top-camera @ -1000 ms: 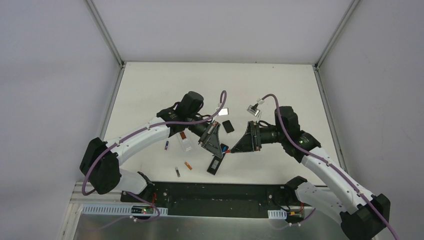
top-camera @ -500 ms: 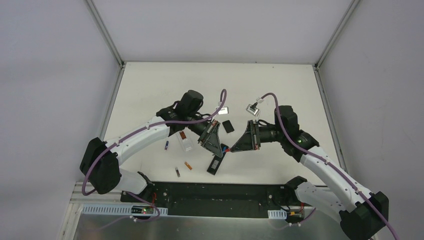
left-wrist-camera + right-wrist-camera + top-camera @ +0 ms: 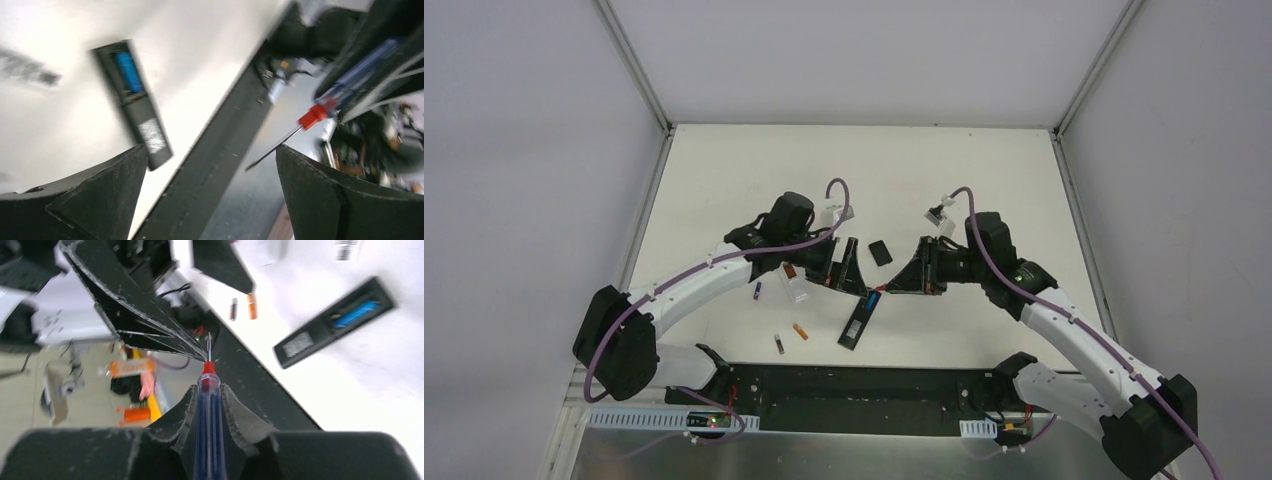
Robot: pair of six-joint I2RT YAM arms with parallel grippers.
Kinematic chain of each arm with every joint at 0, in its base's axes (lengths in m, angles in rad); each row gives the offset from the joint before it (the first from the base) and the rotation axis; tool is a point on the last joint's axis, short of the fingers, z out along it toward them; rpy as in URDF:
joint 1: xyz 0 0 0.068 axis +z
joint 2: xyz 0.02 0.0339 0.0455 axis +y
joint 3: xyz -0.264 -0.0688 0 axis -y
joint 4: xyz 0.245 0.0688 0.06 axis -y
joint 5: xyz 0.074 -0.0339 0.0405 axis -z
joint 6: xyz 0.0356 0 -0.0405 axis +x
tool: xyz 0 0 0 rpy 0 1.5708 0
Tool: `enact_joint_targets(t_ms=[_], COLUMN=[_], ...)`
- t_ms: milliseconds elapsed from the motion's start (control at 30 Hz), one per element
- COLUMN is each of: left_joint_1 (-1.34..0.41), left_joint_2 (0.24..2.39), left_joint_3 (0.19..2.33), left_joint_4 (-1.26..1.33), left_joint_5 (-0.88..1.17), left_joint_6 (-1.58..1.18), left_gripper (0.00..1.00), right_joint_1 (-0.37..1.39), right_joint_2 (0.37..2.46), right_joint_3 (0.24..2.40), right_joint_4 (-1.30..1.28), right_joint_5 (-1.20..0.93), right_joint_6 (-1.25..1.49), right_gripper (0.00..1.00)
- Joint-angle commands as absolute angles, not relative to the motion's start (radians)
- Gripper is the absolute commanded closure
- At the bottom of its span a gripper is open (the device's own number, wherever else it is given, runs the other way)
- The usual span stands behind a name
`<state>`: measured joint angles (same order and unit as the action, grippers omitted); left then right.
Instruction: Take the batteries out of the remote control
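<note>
Toward the left of the worktop lie three loose cells. A bluish battery is furthest left. A dark battery and an orange battery lie nearer the arm bases, close together but apart. A brown patch sits at the far end of a pale oblong piece.

Next comes the left pincer. It is released, its fingers spread wide with nothing between them.

Just right of it and nearer the bases, the remote lies flat with its compartment open. A blue battery is seated at its far end. A small black cover lies beyond the remote, apart from it.

The right pincer is clenched on the blue handle of a screwdriver. The shaft points left, over the remote's far end, with its tip close to a left finger. Whether the tip touches anything cannot be told.
</note>
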<state>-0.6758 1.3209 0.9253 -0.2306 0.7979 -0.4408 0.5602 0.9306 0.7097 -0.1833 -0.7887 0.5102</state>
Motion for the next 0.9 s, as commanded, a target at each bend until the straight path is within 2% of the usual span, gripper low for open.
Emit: enact_joint_targets(t_ms=[0, 100, 300, 567, 800, 867], left_joint_1=[-0.653, -0.667, -0.730, -0.808, -0.823, -0.823], left_joint_2=[1.298, 1.336, 1.430, 1.577, 1.609, 1.608], left_joint_3=[0.857, 0.838, 0.830, 0.862, 0.860, 0.861], left_joint_4=[-0.237, -0.241, -0.242, -0.243, -0.246, -0.252], left_joint_5=[0.488, 0.459, 0.338, 0.278, 0.258, 0.256], left_joint_6=[-0.515, -0.525, -0.615, -0.670, -0.691, -0.686], left_gripper=[0.01, 0.01, 0.01, 0.25, 0.33, 0.38], right_joint_1=[0.559, 0.560, 0.587, 0.629, 0.655, 0.663], right_joint_2=[0.978, 1.045, 1.133, 1.214, 1.270, 1.291], right_joint_3=[0.781, 0.820, 0.830, 0.870, 0.898, 0.908], right_joint_4=[-0.364, -0.467, -0.480, -0.496, -0.481, -0.483], right_joint_5=[-0.482, -0.355, -0.290, -0.213, -0.203, -0.207], right_joint_6=[0.476, 0.475, 0.503, 0.508, 0.506, 0.505], right_gripper=[1.00, 1.00, 1.00, 1.00, 1.00, 1.00])
